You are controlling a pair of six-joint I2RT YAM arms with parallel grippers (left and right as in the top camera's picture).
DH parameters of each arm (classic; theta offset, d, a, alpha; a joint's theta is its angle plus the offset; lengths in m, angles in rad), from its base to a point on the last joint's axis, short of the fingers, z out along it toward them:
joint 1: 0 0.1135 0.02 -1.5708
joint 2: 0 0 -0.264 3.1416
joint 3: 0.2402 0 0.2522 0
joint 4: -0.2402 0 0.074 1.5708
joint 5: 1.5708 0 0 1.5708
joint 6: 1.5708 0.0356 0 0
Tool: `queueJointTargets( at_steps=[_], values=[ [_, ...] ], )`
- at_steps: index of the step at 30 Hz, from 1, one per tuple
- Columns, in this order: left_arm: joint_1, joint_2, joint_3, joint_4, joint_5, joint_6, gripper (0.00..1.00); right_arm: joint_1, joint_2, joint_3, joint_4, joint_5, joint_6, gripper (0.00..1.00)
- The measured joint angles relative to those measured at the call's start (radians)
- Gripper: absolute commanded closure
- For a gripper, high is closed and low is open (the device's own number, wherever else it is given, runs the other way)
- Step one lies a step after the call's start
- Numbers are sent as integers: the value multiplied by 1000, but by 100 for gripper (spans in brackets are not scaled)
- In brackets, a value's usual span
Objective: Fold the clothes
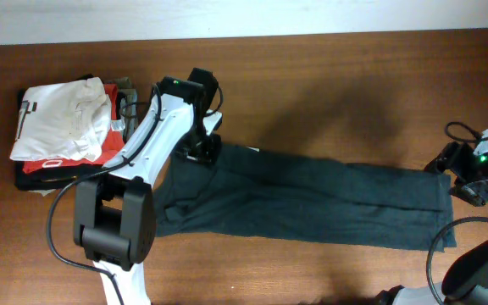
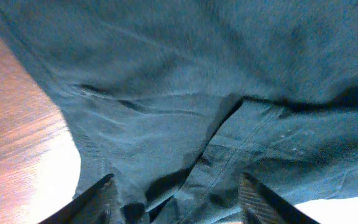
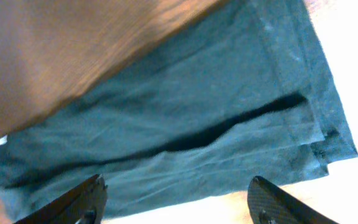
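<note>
Where the pair of trousers (image 1: 312,199) lies as a long dark band across the counter (image 1: 329,76), already doubled lengthwise (overlapping layers and a dark slit between them show in both wrist views), the step in hand is judged to be the crosswise fold, end over end.

The left tool (image 1: 200,151) sits over the far corner of the wider, more rumpled left end. Its fingers (image 2: 95,202) are spread wide with cloth beneath them, and it grips nothing. The right tool (image 1: 473,182) is just beside the stitched hem at the right end. Its fingers (image 3: 82,199) are likewise wide apart and empty.

To do the step well, whichever tool takes hold should come down at a corner where the layers lie one on the other. It should close on every layer, since a pinch of the top sheet alone would likely peel the lengthwise fold open. The lift is best kept low, with the free end carried straight along the band so that the edges meet squarely. The creases at the left end probably call for a light outward pull first. The stack of folded garments (image 1: 62,123) lies near the left arm, so a wide swing there risks disturbing it.
</note>
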Motion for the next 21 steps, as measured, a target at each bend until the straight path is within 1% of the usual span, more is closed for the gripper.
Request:
queueJointTargets(
  at_steps=[2, 4, 8, 9, 10, 11, 12, 13, 15, 16, 18, 19, 21],
  values=[
    [0, 0, -42, -24, 24, 0, 27, 3, 27, -87, 23, 74, 36, 23],
    [0, 0, -43, -37, 35, 15, 26, -31, 42, -199, 138, 131, 98, 26],
    [0, 0, -44, -69, 45, 43, 26, -139, 44, -302, 269, 160, 162, 27],
    [-4, 0, -44, -69, 48, 53, 26, -140, 45, -343, 338, 160, 185, 31],
    [-9, 0, -44, -68, 50, 58, 25, -140, 45, -368, 360, 161, 201, 37],
    [-23, 0, -44, -72, 51, 72, 26, -140, 45, -397, 402, 164, 223, 58],
    [-40, 0, -44, -72, 51, 87, 25, -140, 45, -421, 421, 166, 236, 91],
    [-60, 0, -44, -76, 53, 99, 25, -140, 45, -423, 431, 168, 251, 96],
    [-89, 0, -44, -77, 55, 113, 25, -146, 47, -393, 409, 168, 263, 96],
    [-99, 0, -44, -82, 55, 114, 25, -151, 49, -341, 361, 167, 262, 90],
    [-119, 0, -44, -91, 55, 117, 25, -154, 50, -256, 324, 167, 261, 51],
    [-131, 0, -44, -92, 55, 117, 25, -155, 50, -232, 309, 169, 259, 41],
    [-150, 0, -44, -91, 55, 117, 24, -155, 50, -231, 290, 171, 257, 36]
  ],
)
